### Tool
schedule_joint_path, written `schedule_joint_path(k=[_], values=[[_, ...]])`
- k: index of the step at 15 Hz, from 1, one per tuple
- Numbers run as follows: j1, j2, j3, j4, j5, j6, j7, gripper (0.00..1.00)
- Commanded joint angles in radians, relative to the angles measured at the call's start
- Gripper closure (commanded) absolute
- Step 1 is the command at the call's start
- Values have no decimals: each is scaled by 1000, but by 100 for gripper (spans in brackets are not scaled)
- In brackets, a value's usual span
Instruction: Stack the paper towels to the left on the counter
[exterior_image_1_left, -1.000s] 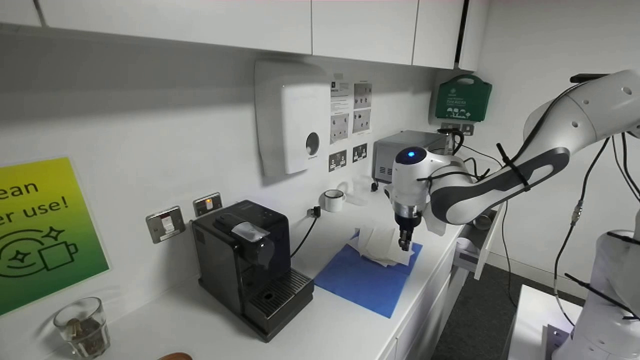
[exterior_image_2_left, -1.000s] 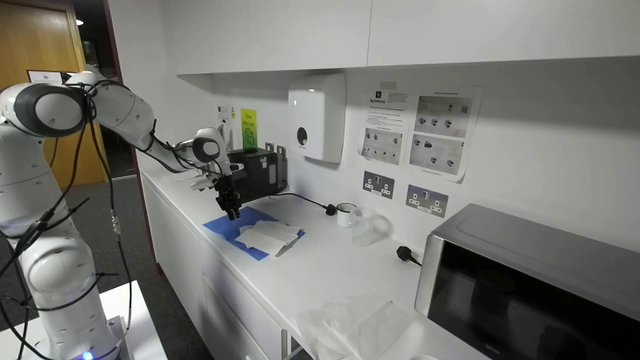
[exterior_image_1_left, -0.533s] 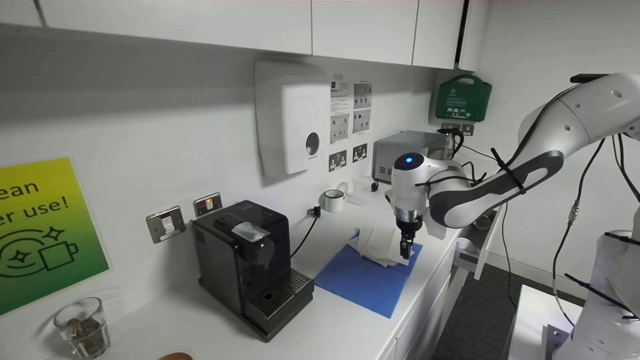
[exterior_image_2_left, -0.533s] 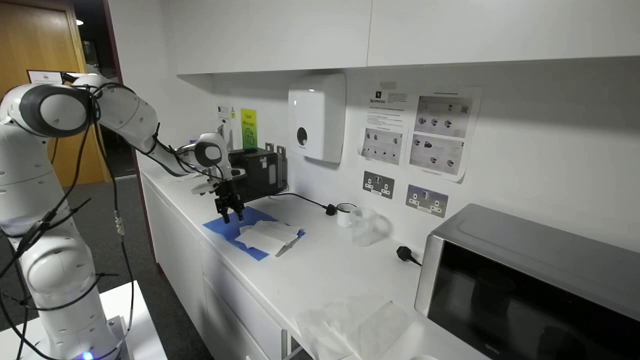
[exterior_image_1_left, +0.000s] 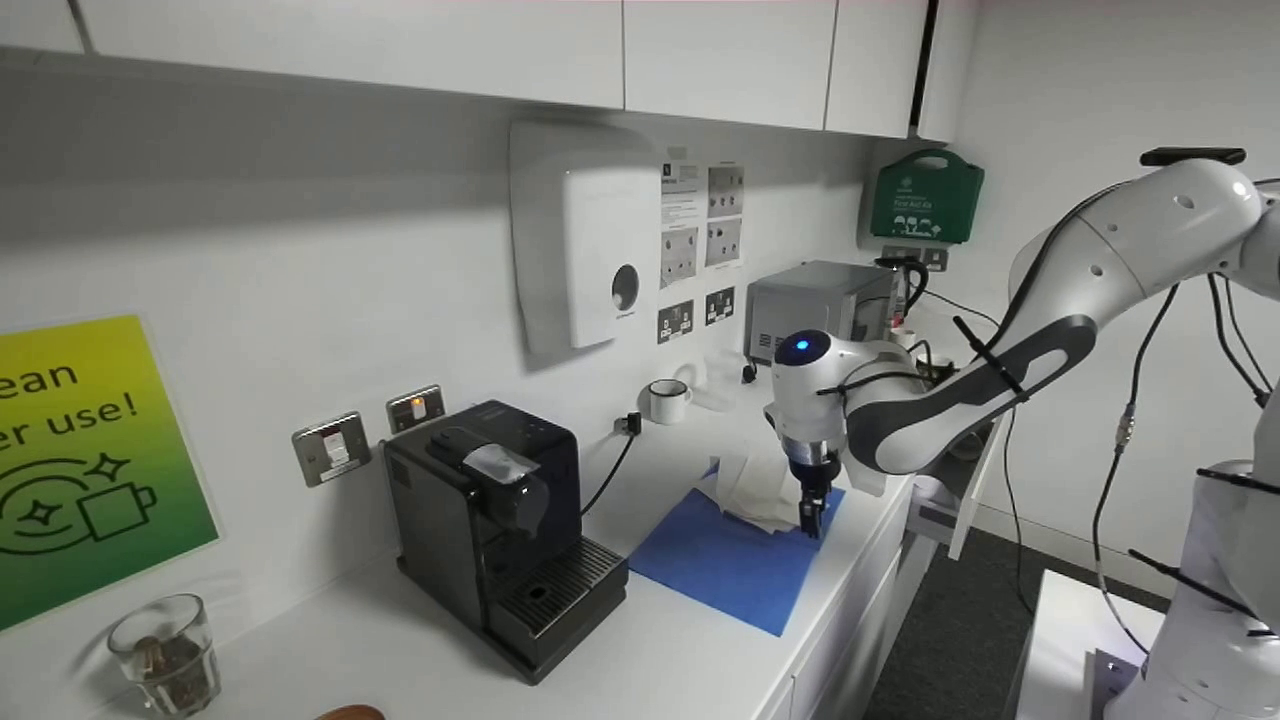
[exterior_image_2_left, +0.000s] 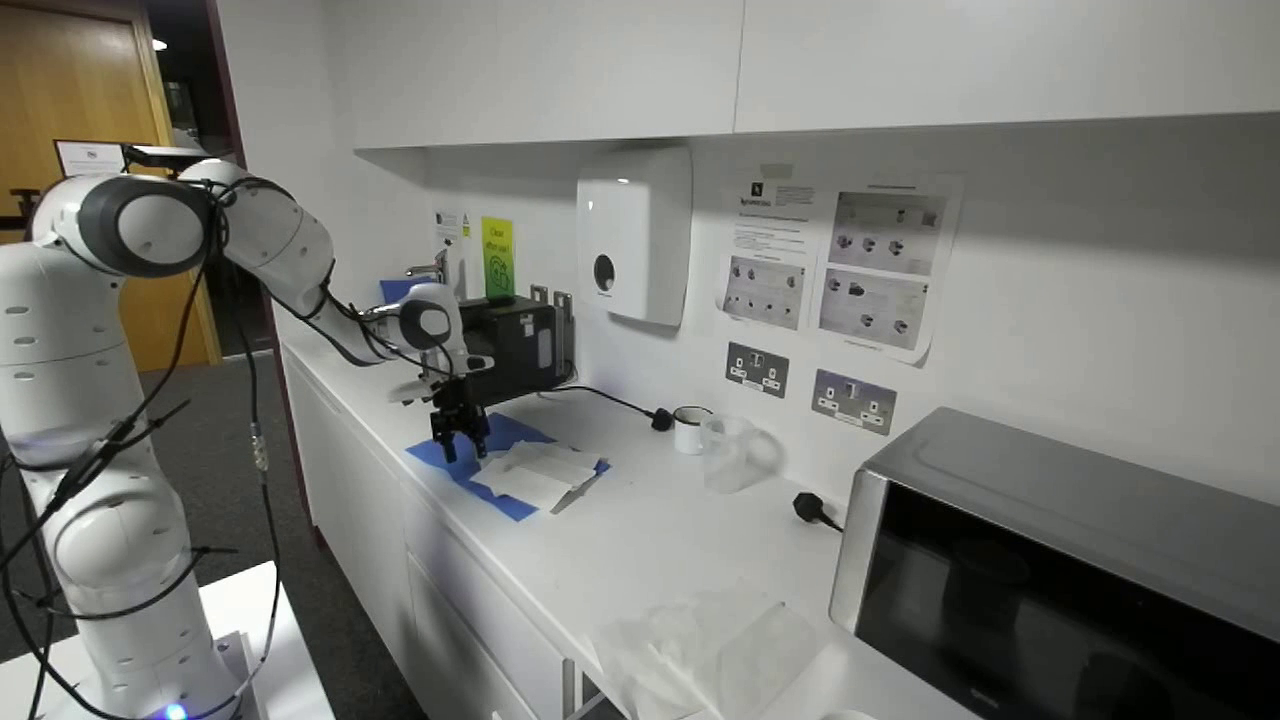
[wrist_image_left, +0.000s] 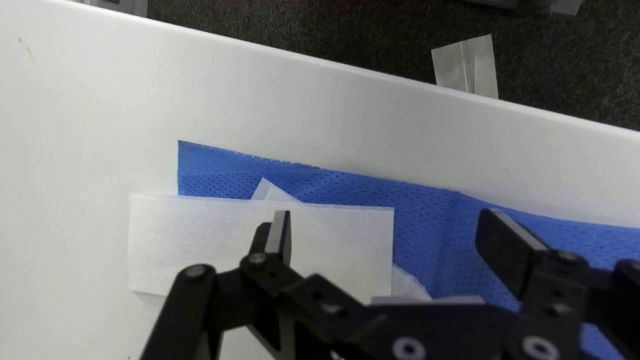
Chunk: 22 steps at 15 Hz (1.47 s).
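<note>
White towels (wrist_image_left: 330, 240): piled askew, partly over the blue towel (exterior_image_1_left: 725, 570) on the counter (wrist_image_left: 75, 150); loose sheets could skid or crumple if nudged.
Blue towel: closing low might pinch it with the whites.
Jaws: spread wide, gripping nothing, one side over white, the other over blue.
Arm (exterior_image_1_left: 1130, 250): stretched across the counter's front edge, gripper (exterior_image_2_left: 467, 452) pointing down; contact unclear.

Counter (exterior_image_2_left: 610, 548): white, smooth, straight-edged. Found on it: coffee machine (exterior_image_1_left: 435, 525), glass (exterior_image_1_left: 170, 665), mug (exterior_image_1_left: 667, 402), clear container (exterior_image_2_left: 725, 462) beside the mug, microwave (exterior_image_2_left: 1060, 540). Lying just beside the coffee machine: blue towel (exterior_image_1_left: 715, 580). White towels (wrist_image_left: 195, 232) rest mostly on the blue towel, extending past its edge over the counter. Translucent sheet (exterior_image_2_left: 715, 650) near microwave.
</note>
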Motion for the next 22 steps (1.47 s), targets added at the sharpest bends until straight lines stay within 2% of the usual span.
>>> schedule_joint_path(k=[1, 7, 15, 22], values=[[-9, 40, -7, 24, -9, -4, -9, 0], [-6, 55, -22, 31, -31, -8, 5, 0], [-8, 84, -35, 43, -134, 12, 17, 0], [-9, 115, -54, 58, -129, 61, 8, 0]])
